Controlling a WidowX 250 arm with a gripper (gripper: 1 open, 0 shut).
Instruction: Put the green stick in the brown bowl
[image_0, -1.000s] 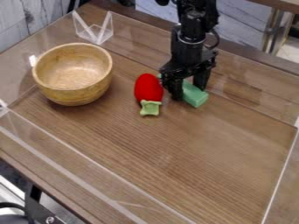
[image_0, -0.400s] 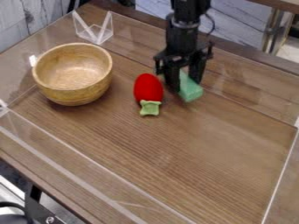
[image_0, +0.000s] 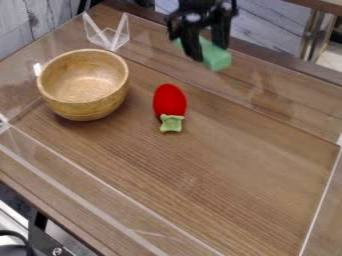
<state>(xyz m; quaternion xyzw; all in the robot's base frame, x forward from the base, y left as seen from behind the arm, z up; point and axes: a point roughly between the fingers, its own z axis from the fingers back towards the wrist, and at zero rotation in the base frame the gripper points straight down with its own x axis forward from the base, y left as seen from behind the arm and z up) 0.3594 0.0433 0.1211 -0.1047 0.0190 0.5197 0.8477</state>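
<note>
The green stick (image_0: 214, 57), a small mint-green block, hangs well above the table at the top of the view. My gripper (image_0: 203, 45) is shut on it, black fingers clamping its upper part and pointing down. The brown bowl (image_0: 83, 83), round, wooden and empty, sits on the table at the left, some way left of and below the gripper.
A red strawberry-like toy (image_0: 168, 103) with a light green stem lies on the table between bowl and gripper. A clear plastic piece (image_0: 107, 33) stands behind the bowl. Low clear walls (image_0: 160, 236) edge the wooden tabletop.
The gripper closed on the green stick where it stood on the table beside the red toy, then lifted it straight up and slightly left. Bowl and toy have not moved.
</note>
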